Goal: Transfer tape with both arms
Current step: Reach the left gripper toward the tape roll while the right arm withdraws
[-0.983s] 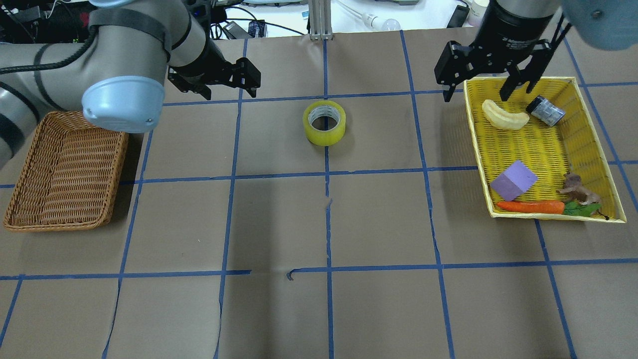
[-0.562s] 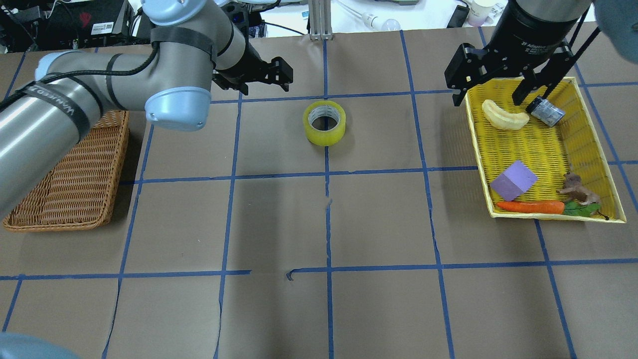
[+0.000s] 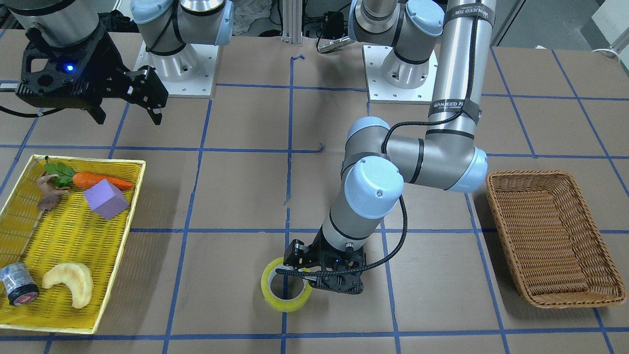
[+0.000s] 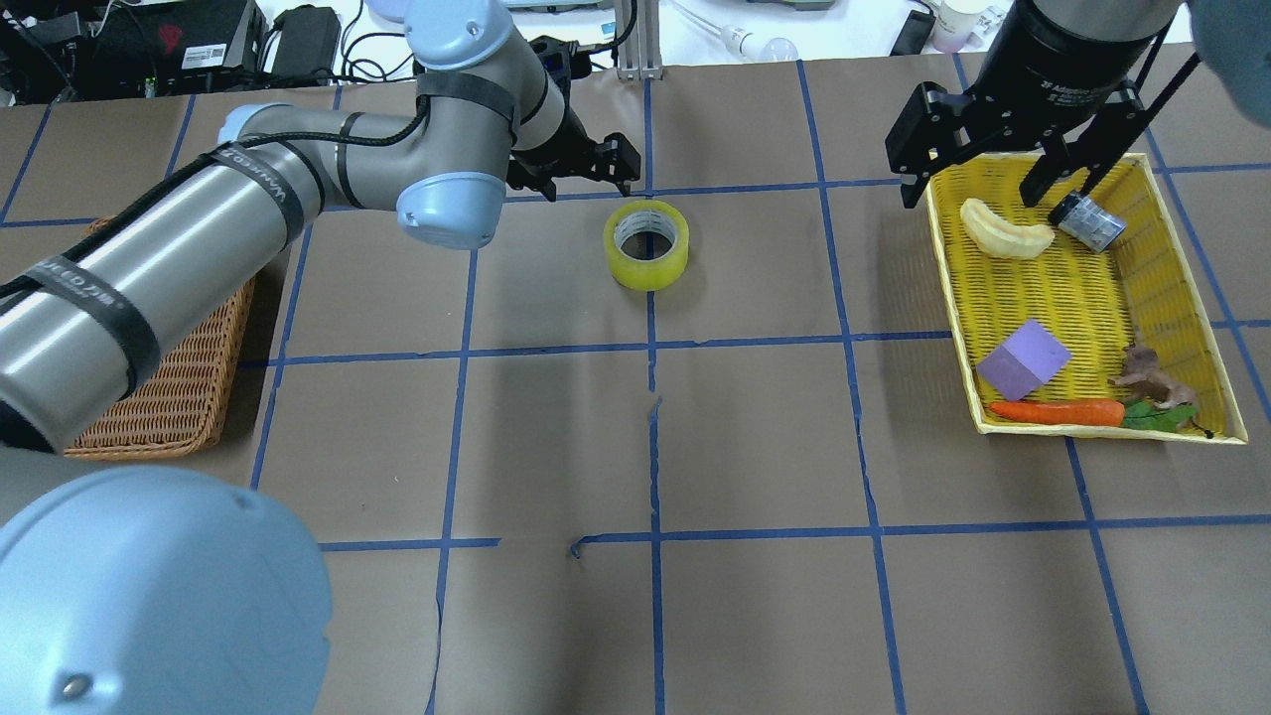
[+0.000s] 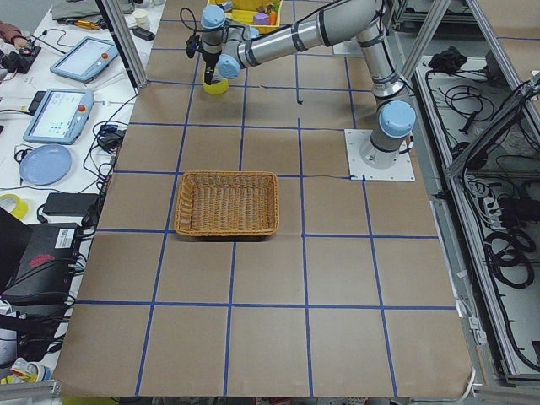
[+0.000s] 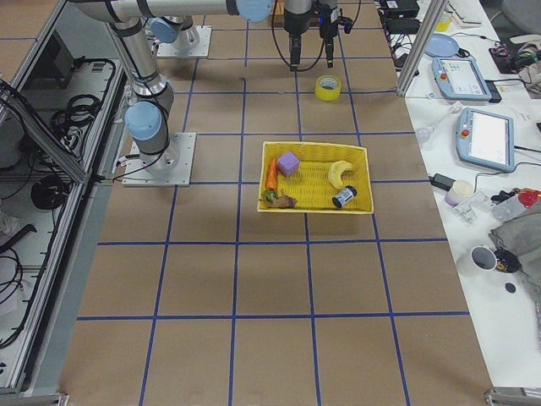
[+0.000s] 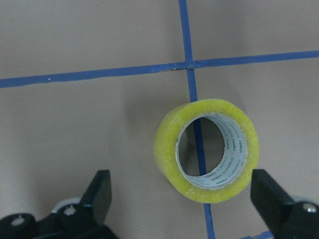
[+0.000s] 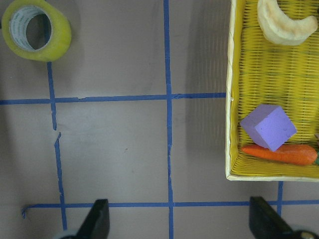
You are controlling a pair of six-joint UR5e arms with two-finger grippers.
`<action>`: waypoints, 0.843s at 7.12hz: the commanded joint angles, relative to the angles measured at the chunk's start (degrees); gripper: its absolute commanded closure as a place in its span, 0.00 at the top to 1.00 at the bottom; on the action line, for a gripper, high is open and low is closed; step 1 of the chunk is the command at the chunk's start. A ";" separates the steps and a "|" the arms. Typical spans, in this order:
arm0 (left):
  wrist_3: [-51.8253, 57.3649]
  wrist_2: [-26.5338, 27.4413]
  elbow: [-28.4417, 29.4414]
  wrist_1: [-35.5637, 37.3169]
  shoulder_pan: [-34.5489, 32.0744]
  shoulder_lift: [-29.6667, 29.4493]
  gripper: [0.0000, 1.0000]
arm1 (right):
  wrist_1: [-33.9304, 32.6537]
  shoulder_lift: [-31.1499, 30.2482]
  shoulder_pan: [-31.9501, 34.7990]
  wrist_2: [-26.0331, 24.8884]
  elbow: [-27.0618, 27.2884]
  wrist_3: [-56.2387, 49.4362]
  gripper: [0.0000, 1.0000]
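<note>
The tape [image 4: 645,260] is a yellow-green roll lying flat on a blue grid line at the table's middle; it also shows in the front view [image 3: 269,294] and both wrist views [image 7: 169,144] [image 8: 57,42]. My left gripper [image 4: 588,185] is open and empty, hovering just beyond the roll's far-left side. In the left wrist view [image 7: 182,199] the roll lies between and ahead of the spread fingers, nearer the right one. My right gripper [image 4: 975,191] is open and empty, raised over the far-left corner of the yellow tray [image 4: 1077,288].
The yellow tray holds a banana-shaped piece [image 4: 1005,230], a small silver-black cylinder [image 4: 1089,220], a purple block [image 4: 1023,359], a carrot [image 4: 1055,411] and a toy animal. A brown wicker basket [image 4: 164,397] stands at the left, partly under my left arm.
My left arm has swung right from beside the wicker basket to just beside the tape, gripper still open. The right gripper shifted slightly right over the tray corner. The tape has not moved.
</note>
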 commanded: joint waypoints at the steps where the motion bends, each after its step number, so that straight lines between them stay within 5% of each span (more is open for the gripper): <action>1: -2.88 -0.23 0.02 -0.38 -0.16 -2.23 1.00 | -0.06 0.10 0.09 0.15 -0.01 -0.07 1.00; 6: -2.19 -0.24 0.54 0.05 -0.16 -4.87 0.95 | -0.06 0.28 0.09 0.15 -0.01 -0.07 1.00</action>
